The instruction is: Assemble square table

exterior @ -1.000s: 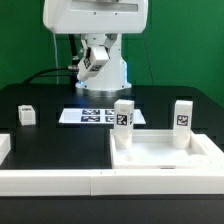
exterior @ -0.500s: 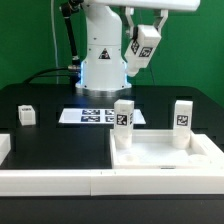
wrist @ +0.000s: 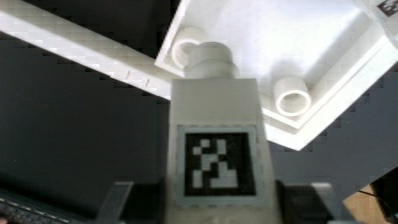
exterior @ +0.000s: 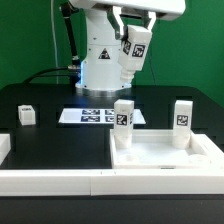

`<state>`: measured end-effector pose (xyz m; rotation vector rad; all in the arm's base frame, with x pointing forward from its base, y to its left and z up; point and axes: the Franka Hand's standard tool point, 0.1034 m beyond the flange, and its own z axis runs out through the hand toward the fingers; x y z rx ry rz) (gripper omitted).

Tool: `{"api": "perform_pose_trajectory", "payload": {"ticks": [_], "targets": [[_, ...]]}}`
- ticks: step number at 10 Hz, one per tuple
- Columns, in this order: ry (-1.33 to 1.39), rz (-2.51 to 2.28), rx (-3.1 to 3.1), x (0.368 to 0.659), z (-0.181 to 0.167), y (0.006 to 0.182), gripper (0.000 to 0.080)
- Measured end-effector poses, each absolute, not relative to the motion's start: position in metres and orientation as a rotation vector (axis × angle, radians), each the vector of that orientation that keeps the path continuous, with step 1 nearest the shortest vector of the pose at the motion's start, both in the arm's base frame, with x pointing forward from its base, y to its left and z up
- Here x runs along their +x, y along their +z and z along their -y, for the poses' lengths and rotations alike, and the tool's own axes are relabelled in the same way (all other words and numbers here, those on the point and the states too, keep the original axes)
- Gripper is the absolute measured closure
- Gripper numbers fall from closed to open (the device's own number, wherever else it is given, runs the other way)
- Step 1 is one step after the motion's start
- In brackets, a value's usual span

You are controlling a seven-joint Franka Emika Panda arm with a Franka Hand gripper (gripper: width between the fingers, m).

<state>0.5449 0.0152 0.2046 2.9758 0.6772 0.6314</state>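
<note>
The square table top (exterior: 165, 157) is a white tray with a raised rim at the front of the exterior view's right. Two white tagged legs (exterior: 123, 117) (exterior: 183, 115) stand upright on its far corners. My gripper (exterior: 134, 38) hangs high above the table, shut on a third white tagged leg (exterior: 138, 50). In the wrist view this leg (wrist: 217, 140) sits between my fingers (wrist: 128, 200), with the top (wrist: 338, 60) below it. A fourth small leg (exterior: 26, 114) lies alone at the exterior view's left.
The marker board (exterior: 95, 115) lies flat behind the table top, near the robot base (exterior: 100, 60). Long white border rails (exterior: 50, 180) run along the front and side edges. The work surface is black.
The arm swung up and toward the exterior view's right with the leg in its grip, then shifted slightly back left and down. The other parts have not moved.
</note>
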Motion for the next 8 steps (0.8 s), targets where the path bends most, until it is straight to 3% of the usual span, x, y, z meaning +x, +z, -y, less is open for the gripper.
{"api": "perform_pose_trajectory", "payload": {"ticks": [2, 4, 8], "targets": [[0.624, -0.628, 3.007, 0.542, -0.058, 0.184, 0.0509], [0.626, -0.584, 3.055, 0.578, -0.094, 0.174, 0.0509], [0.629, -0.581, 3.053, 0.586, -0.098, 0.172, 0.0509]]}}
